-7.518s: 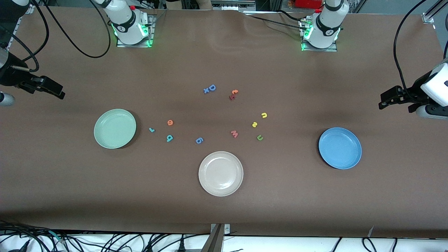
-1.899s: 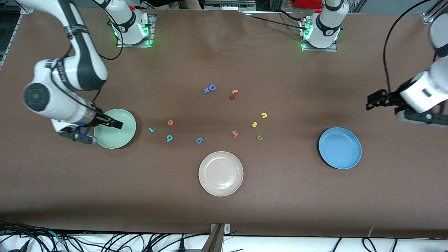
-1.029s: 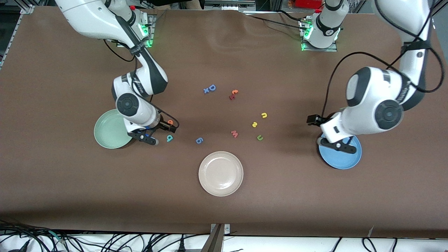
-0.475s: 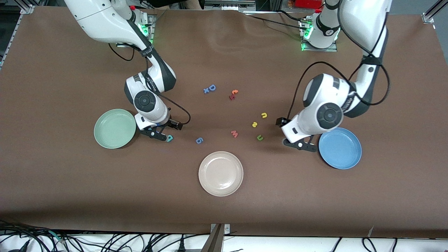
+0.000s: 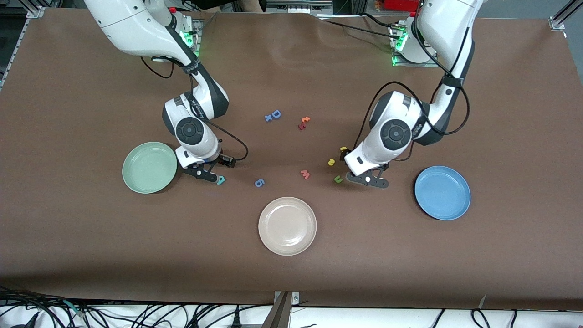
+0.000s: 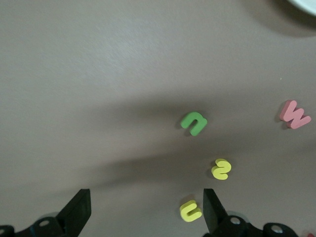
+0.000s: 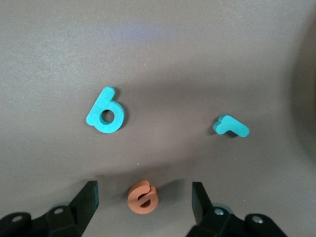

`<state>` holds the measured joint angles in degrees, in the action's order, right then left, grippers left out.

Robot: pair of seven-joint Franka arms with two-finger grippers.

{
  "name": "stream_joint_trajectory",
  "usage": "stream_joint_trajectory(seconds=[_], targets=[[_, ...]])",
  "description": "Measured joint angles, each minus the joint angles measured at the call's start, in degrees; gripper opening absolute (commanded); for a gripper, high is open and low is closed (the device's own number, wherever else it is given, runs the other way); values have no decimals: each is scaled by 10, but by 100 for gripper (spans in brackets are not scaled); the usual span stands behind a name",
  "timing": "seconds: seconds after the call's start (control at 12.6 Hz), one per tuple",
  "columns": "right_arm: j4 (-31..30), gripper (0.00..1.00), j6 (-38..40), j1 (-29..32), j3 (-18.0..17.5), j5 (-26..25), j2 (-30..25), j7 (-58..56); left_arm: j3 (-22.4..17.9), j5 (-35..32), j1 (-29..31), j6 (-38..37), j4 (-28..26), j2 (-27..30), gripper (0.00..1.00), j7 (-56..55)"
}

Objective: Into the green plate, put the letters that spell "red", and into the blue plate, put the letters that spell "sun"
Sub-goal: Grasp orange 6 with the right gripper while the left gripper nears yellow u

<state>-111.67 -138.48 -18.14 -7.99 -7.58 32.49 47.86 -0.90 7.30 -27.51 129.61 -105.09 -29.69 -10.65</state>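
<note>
The orange e [image 7: 142,198] lies on the table between the fingers of my open right gripper [image 7: 144,205], touching neither. The teal d [image 7: 105,117] [image 5: 220,180] and teal r [image 7: 231,127] lie close by. The arm hides the e and r in the front view. The green plate [image 5: 149,167] sits beside this hand, toward the right arm's end. My open left gripper [image 6: 145,215] hovers low with the yellow u [image 6: 190,211] between its fingers, close to one finger [image 6: 213,213]. The yellow s [image 6: 220,169] [image 5: 331,161] and green n [image 6: 194,123] [image 5: 338,179] lie near it. The blue plate [image 5: 442,192] holds nothing.
A cream-white plate [image 5: 287,225] sits nearest the front camera, mid-table. A pink m [image 5: 305,174] and a blue 6-like letter [image 5: 259,182] lie between the two hands. Farther from the camera lie a blue D with a small x [image 5: 273,115] and a pair of small orange and red letters [image 5: 304,122].
The left arm has swung from the blue plate in over the yellow and green letters. The right arm came in past the green plate and down to the orange e, then held still.
</note>
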Motion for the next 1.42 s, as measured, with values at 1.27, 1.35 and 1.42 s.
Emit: stream_joint_trajectory(seconds=[1.27,1.35,1.42], targets=[[-13,23,-23,0,1,-1,-5,-1,0,0,-64,186,-180,46,100,-62],[-10,23,-5,0,4,-2,-11,-5,0,0,-69,191,-183,45,100,-69],[-6,23,27,0,12,-3,-23,-19,0,0,-74,193,-184,44,100,-76]])
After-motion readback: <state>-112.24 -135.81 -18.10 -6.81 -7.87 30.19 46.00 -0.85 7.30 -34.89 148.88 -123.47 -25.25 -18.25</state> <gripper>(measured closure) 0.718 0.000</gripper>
